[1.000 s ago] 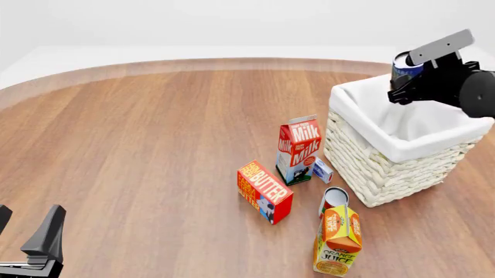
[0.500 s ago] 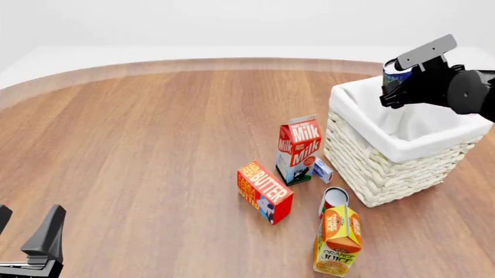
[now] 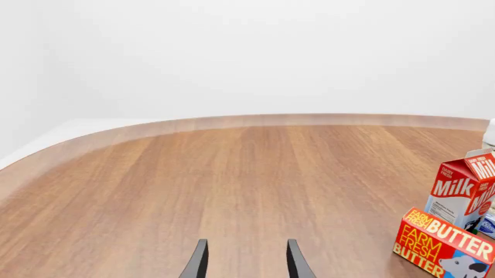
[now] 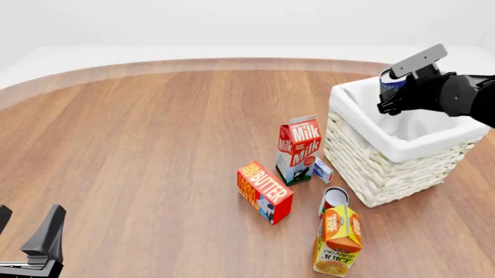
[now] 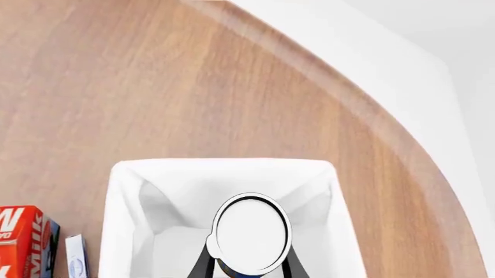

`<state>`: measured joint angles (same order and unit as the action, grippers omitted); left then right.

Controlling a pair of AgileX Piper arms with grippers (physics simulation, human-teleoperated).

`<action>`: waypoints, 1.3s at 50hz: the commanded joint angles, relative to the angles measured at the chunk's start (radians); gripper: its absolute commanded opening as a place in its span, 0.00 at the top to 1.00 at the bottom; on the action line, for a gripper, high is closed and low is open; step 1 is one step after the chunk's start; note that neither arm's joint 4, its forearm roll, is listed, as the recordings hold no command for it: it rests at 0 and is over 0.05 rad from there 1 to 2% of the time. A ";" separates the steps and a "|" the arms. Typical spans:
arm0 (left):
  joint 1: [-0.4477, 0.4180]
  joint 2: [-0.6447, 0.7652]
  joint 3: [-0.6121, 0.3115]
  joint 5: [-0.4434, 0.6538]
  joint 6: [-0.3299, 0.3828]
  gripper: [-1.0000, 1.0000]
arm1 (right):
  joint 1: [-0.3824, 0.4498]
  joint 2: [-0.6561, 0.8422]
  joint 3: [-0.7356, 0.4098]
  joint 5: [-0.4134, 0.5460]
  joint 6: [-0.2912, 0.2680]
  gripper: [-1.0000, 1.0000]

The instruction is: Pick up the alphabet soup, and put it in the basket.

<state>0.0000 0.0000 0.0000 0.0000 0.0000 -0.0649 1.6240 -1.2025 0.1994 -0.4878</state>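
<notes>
My right gripper point(image 4: 392, 95) is shut on the alphabet soup point(image 4: 389, 82), a small can with a blue label and a pale top. It holds the can over the back left part of the basket point(image 4: 363, 165), a large cream wicker basket with a white cloth lining. In the right wrist view the can's white top point(image 5: 251, 233) sits between the fingers point(image 5: 203, 265), above the basket's lined inside point(image 5: 124, 231). My left gripper point(image 4: 27, 226) is open and empty at the near left; it also shows in the left wrist view point(image 3: 246, 262).
A milk carton point(image 4: 298, 149), a butter box point(image 4: 265, 191), a small white-blue box point(image 4: 323, 169), a red-and-white can point(image 4: 334, 200) and an orange juice carton point(image 4: 338, 240) stand left of and in front of the basket. The table's curved far edge point(image 4: 232, 61) runs behind.
My right gripper has moved left and lower with the can, from above the basket's far rim to over its inside. The left arm has not moved.
</notes>
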 commanded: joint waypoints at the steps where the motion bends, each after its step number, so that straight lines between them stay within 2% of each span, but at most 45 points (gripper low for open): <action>1: 0.000 0.000 0.000 0.000 0.000 0.00 | 0.001 0.019 -0.012 -0.003 0.014 1.00; 44: 0.000 0.000 0.000 0.000 0.000 0.00 | -0.031 0.065 0.024 0.004 -0.039 1.00; 65: 0.000 0.000 0.000 0.000 0.000 0.00 | -0.052 0.106 0.005 0.003 -0.046 1.00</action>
<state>0.0000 0.0000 0.0000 0.0000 0.0000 -0.1069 1.7198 -1.1837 0.2072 -0.5534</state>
